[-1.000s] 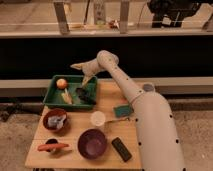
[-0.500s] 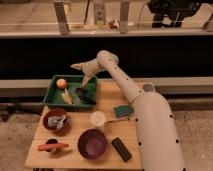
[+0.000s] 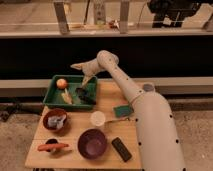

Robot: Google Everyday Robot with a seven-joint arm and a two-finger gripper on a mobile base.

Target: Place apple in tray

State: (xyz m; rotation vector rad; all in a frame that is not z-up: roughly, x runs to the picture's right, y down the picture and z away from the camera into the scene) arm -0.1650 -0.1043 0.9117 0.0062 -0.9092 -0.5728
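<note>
The apple [image 3: 61, 83] is a small round orange-yellow fruit lying inside the dark green tray [image 3: 52, 98], near its back left corner. The tray sits at the back left of the wooden table. My gripper [image 3: 79, 68] hangs at the end of the white arm, above the tray's back right edge and to the right of the apple, apart from it. Nothing shows between it and the apple.
In the tray also lie a pale banana-like piece [image 3: 67, 97] and a dark object [image 3: 85, 95]. On the table stand a brown bowl [image 3: 55, 120], a white cup [image 3: 98, 118], a purple bowl [image 3: 93, 143], an orange carrot [image 3: 52, 146], a green sponge [image 3: 122, 111] and a black bar [image 3: 121, 148].
</note>
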